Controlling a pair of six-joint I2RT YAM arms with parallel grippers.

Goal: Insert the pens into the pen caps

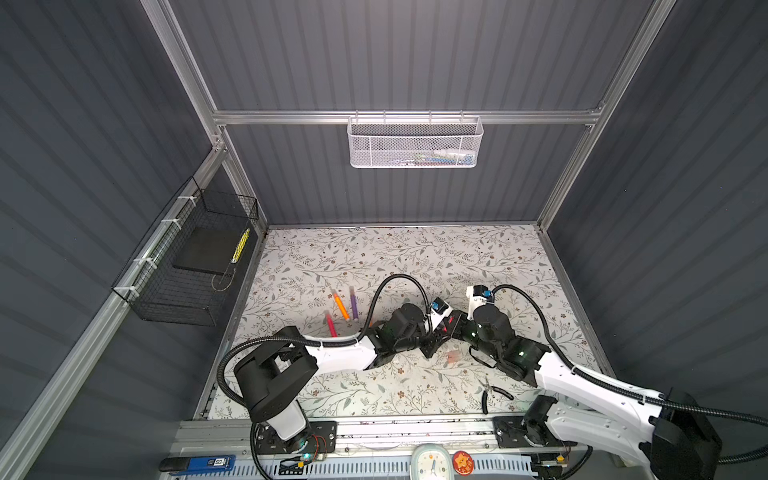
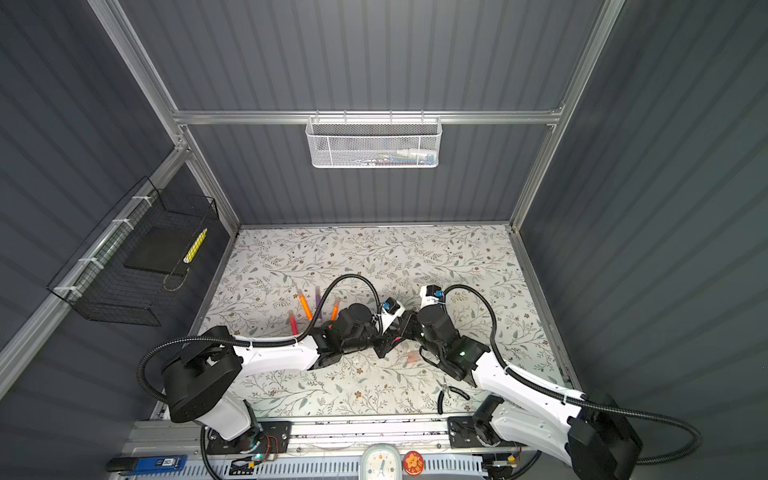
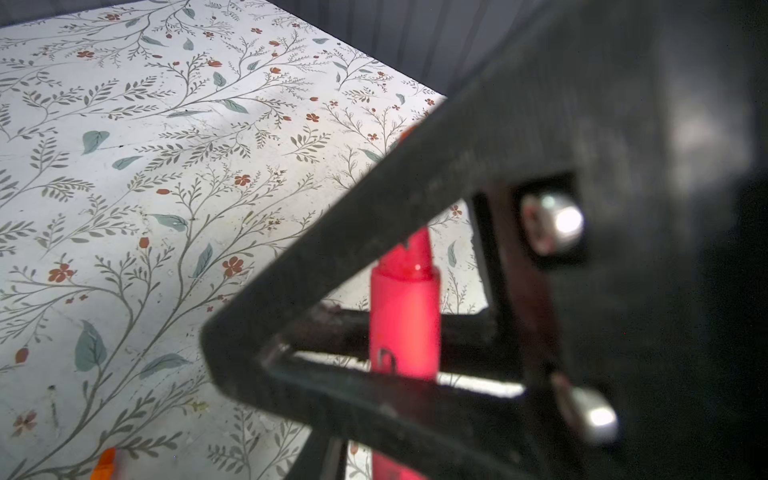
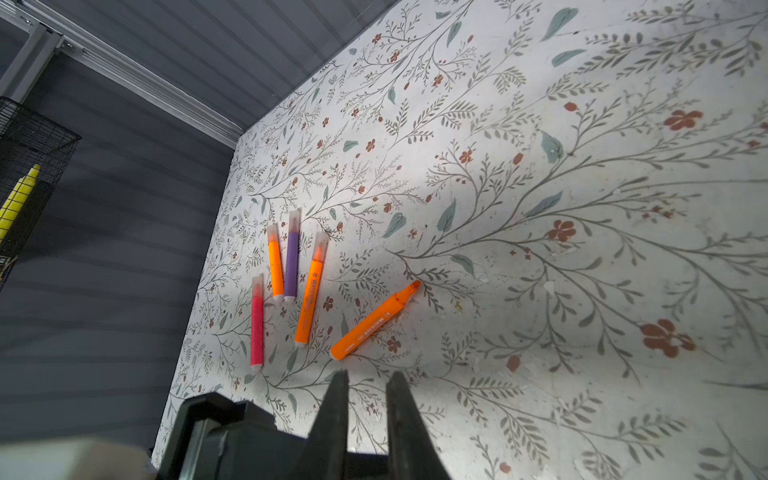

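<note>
left hand [image 1: 433,343] is meeting right hand [image 4: 368,376] nose to nose over mid counter [image 1: 415,257]. held pink-red pen [image 3: 405,324] is standing clear of the counter in the left wrist view, with its tip end disappearing behind the right hand's black frame. can't tell which hand is gripping it, or how tight the left one is. right fingers [image 4: 338,399] are sitting narrow, with a slim gap and nothing showing at the tips. lower down is hidden, so can't tell if they're holding anything.

loose pen cap [image 1: 453,355] is lying just beside the right forearm, too blurry to count. over on the left, four capped pens are lying together: capped pink-red pen [image 4: 257,328], capped orange pen [image 4: 274,266], purple pen [image 4: 291,266], second capped orange pen [image 4: 309,291]. uncapped orange pen [image 4: 370,322] is lying just beside them. pliers [image 1: 494,392] are lying near the front edge.
</note>
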